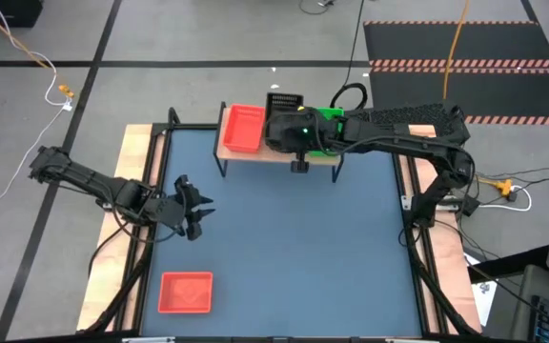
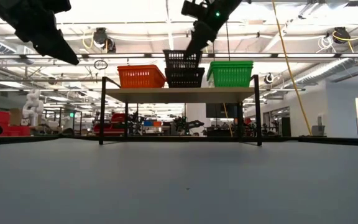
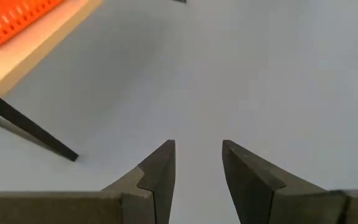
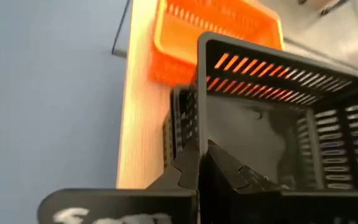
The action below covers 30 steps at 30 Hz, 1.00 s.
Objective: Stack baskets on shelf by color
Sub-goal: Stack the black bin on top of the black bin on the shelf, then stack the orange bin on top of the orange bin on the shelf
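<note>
No text, label, brand, number or sign can be read in any view. The only marking is a smeared whitish patch on the right pincer's body [image 4: 86,216] in the right wrist view, and it is illegible.

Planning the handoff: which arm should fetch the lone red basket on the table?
Left. The left pincer hangs open on the side where the red basket lies, while the right pincer is at the shelf, shut on a black basket.
</note>
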Motion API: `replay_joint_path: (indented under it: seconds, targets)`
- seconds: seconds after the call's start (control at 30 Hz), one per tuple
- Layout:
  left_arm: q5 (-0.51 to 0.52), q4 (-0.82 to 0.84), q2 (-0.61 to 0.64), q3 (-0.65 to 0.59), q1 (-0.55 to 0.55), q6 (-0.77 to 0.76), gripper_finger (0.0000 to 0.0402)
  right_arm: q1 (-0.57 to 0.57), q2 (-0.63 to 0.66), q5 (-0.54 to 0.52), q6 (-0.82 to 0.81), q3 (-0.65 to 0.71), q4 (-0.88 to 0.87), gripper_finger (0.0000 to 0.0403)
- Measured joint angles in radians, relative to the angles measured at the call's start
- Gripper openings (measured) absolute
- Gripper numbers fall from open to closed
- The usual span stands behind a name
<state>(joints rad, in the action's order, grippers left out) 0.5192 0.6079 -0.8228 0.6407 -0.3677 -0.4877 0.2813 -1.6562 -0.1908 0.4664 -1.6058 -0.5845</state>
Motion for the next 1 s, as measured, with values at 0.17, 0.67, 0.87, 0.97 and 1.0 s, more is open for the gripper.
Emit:
replay_joint_path:
  seconds: [0.17, 0.67, 0.87, 0.97, 1.0]
  targets:
    - [-0.001, 0.000, -0.001, 0.000, 0.000, -0.014, 0.0136, 0.000, 0.004, -0.028, -0.015, 0.000, 0.005, 0.0020]
    - [-0.021, 0.002, 0.012, 0.036, 0.000, 0.077, 0.0136, -0.051, 0.025, -0.026, -0.056, -0.001, 0.039, 0.0180]
    - [-0.095, 0.140, 0.028, 0.103, -0.032, -0.043, 0.0136, -0.261, -0.012, 0.115, -0.054, 0.051, 0.206, 0.0189]
    - [-0.126, 0.212, 0.030, 0.118, -0.057, -0.142, 0.0136, -0.387, -0.117, 0.118, 0.001, 0.082, 0.371, 0.0189]
    - [-0.127, 0.233, 0.031, 0.118, -0.066, -0.176, 0.0136, -0.423, -0.167, 0.118, 0.034, 0.080, 0.423, 0.0189]
